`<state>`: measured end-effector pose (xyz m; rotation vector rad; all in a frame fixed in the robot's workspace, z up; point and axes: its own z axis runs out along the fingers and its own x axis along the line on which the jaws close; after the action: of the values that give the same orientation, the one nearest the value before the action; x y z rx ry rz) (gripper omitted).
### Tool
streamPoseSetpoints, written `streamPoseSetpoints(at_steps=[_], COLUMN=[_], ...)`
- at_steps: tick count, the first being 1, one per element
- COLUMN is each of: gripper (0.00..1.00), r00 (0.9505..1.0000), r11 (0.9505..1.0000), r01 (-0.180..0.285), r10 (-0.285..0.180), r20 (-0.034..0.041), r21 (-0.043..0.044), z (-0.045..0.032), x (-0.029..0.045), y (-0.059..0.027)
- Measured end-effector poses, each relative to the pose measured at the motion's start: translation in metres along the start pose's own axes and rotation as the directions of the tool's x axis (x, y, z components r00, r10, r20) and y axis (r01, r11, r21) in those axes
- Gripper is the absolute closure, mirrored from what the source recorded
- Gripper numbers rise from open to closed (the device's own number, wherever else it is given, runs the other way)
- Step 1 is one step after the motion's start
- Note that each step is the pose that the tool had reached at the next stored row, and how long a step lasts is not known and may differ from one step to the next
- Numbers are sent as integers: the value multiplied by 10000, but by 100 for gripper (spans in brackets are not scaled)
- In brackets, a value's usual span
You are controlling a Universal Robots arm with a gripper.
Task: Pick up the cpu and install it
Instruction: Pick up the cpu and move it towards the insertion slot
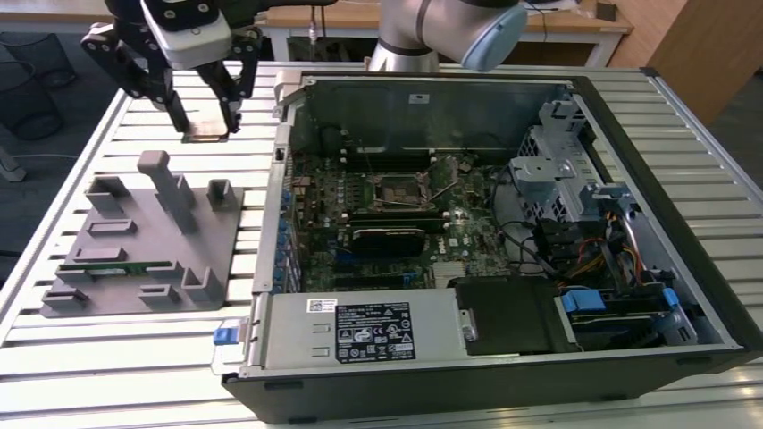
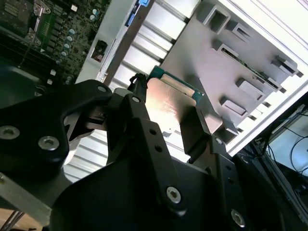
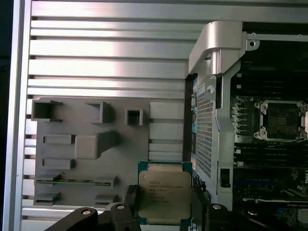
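Slatted metal table (image 3: 96,48) beneath shiny, green-rimmed cpu (image 3: 163,197)

Grey slatted desk (image 1: 143,357) carried an open PC case (image 1: 477,112) on the exterior view's right, w/ motherboard (image 1: 357,192) flat inside, square socket (image 1: 399,189) near its middle. Power supply box (image 1: 357,331) sat at the case's near edge, blue tab (image 1: 227,336) just beside it. Grey tray (image 1: 149,246) w/ upright blocks lay on the exterior view's left, green memory stick (image 1: 116,265) slotted in it.
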<state>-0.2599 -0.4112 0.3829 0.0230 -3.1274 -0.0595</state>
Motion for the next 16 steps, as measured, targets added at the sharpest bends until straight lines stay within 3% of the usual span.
streamPoseSetpoints(at_steps=[13, 16], gripper=[47, 47], r00=[10000, 10000], r11=[10000, 10000], r01=[0, 1], r10=[0, -1], r20=[0, 1], r21=[0, -1], z=[-4, -5], x=[-329, -365], y=[-5, -5])
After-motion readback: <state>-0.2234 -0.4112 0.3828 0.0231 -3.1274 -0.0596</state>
